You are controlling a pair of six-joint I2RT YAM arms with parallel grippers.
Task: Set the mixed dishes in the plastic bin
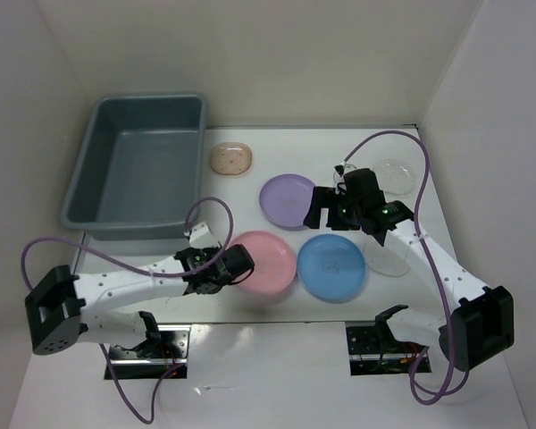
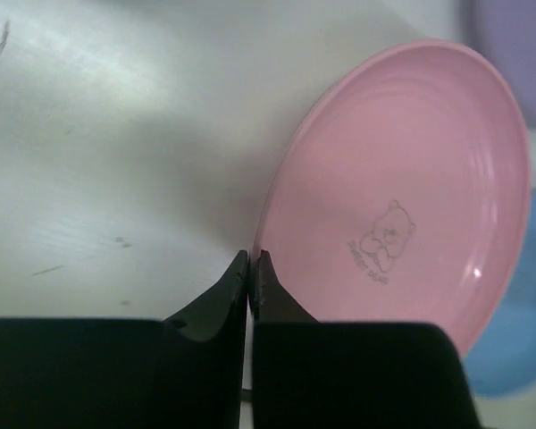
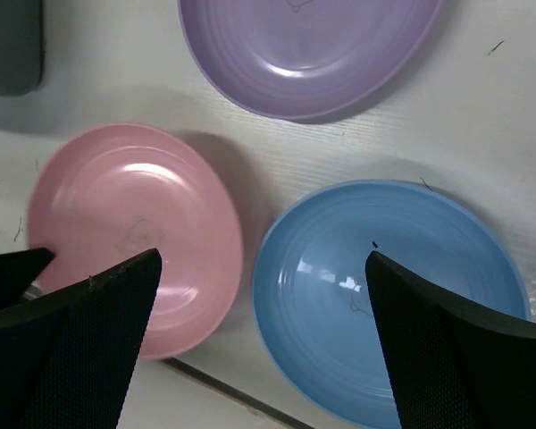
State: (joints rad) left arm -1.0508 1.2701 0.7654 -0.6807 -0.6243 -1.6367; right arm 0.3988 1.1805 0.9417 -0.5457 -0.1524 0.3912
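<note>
Hold the left pincer (image 2: 250,261) clamped shut on the pink plate (image 2: 402,188) at its rim, lift it level off the table (image 1: 277,152) beside the blue plate (image 3: 322,286), clear the near wall of the grey-blue plastic bin (image 1: 125,226) before letting go, and leave the right pincer (image 3: 261,257) wide open, empty.

Top view: bright, even overhead light, soft shadows under the arms on the white bench (image 1: 295,147). Left wrist: soft focus, glare patch upper left, dark shadow beside the round pink plastic plate (image 2: 402,179), left hand (image 2: 250,266) near-black and blurred. Right wrist: sharper, specular spots on the round blue plastic plate (image 3: 384,295).
</note>
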